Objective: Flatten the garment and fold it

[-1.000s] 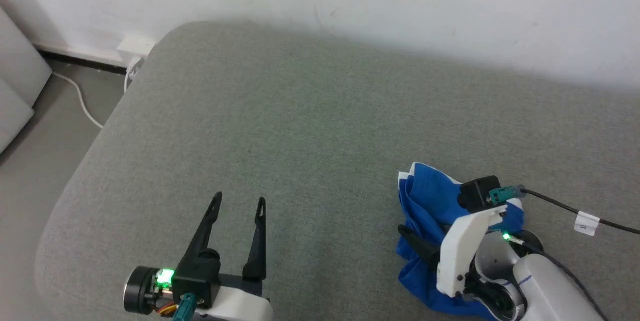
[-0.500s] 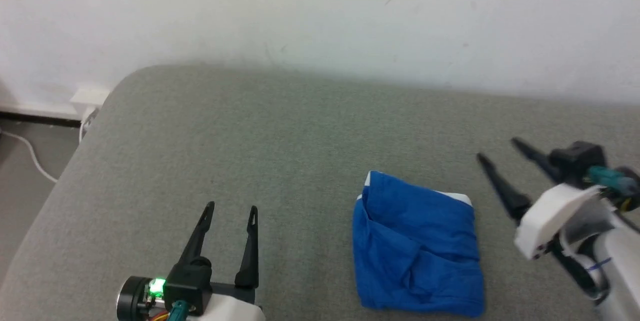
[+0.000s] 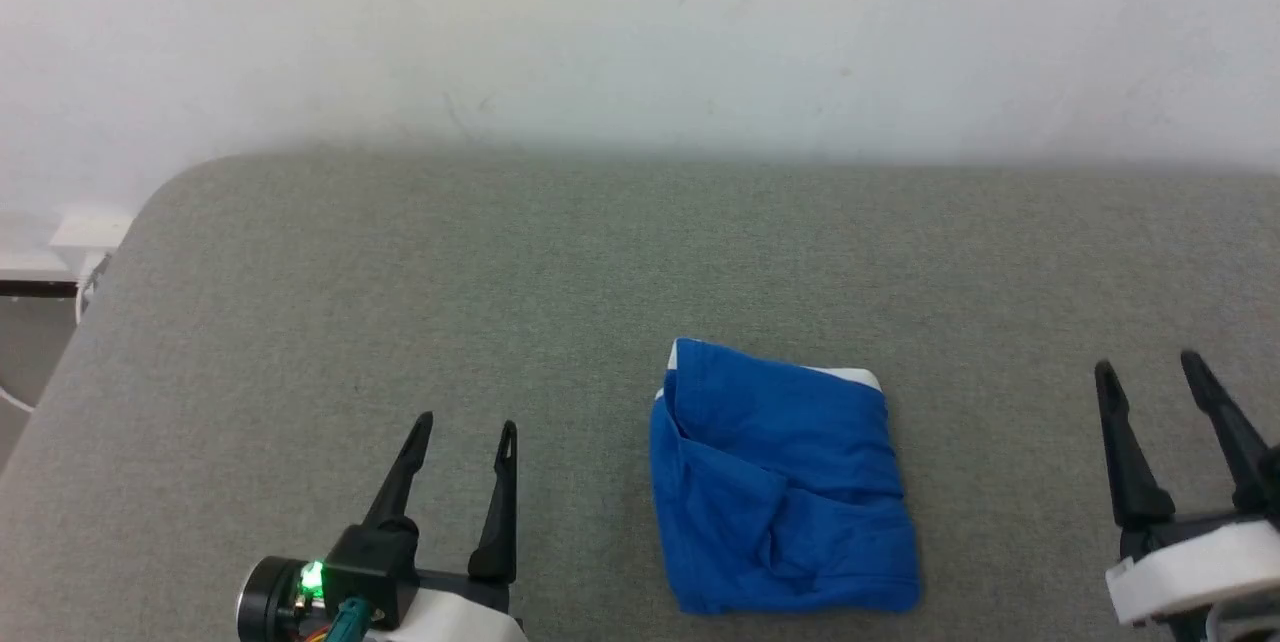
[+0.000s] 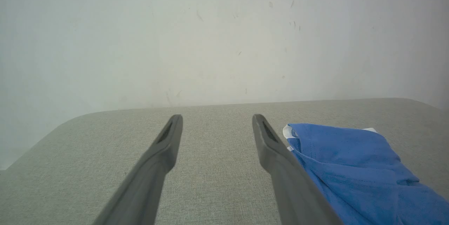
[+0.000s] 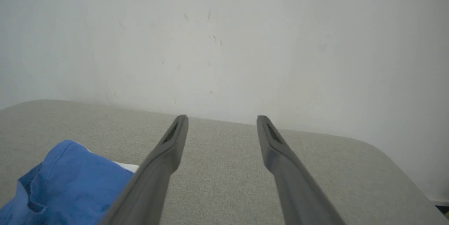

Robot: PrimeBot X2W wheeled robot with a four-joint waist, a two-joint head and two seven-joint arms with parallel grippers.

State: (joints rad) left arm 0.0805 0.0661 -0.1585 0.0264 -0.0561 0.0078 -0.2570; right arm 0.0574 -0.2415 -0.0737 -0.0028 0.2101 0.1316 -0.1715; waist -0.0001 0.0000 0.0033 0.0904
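1. At lower left, dark two-fingered left gripper (image 3: 466,422), fingers spread, holding nothing; at lower right, matching right gripper (image 3: 1145,364), likewise spread and empty.
2. Between them, touching neither: small bright blue fabric garment (image 3: 780,497), folded into a rumpled rough square, white trim along far edge.
3. Beneath, flat grey woven cushion (image 3: 400,272); behind, plain white wall (image 3: 640,22).
4. Inner layers hidden by folds; right gripper's base cut off at frame edge.

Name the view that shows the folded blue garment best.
Head view: the whole blue garment lies unobstructed on the grey cushion. The left wrist view cuts off its near part; the right wrist view catches one corner.
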